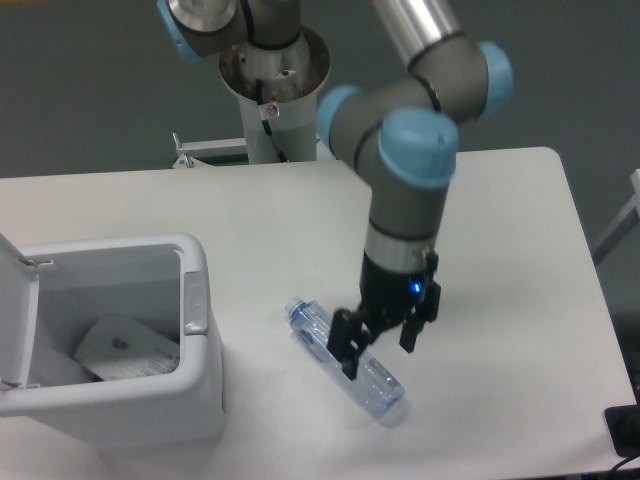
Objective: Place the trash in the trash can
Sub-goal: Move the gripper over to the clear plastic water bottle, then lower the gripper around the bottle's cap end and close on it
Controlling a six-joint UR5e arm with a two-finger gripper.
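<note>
A crushed clear bluish plastic bottle [330,348] lies flat on the white table [500,220], running diagonally from upper left to lower right. My gripper [378,356] hangs open directly over the bottle's middle, still well above it, not closed on it. The white trash can [195,400] stands at the left front with its lid [14,310] swung open. A crumpled white paper wrapper [125,347] rests inside the can.
The arm's grey base column [272,90] rises behind the table's far edge, with metal brackets [190,152] beside it. A dark object [625,430] sits at the lower right corner, off the table.
</note>
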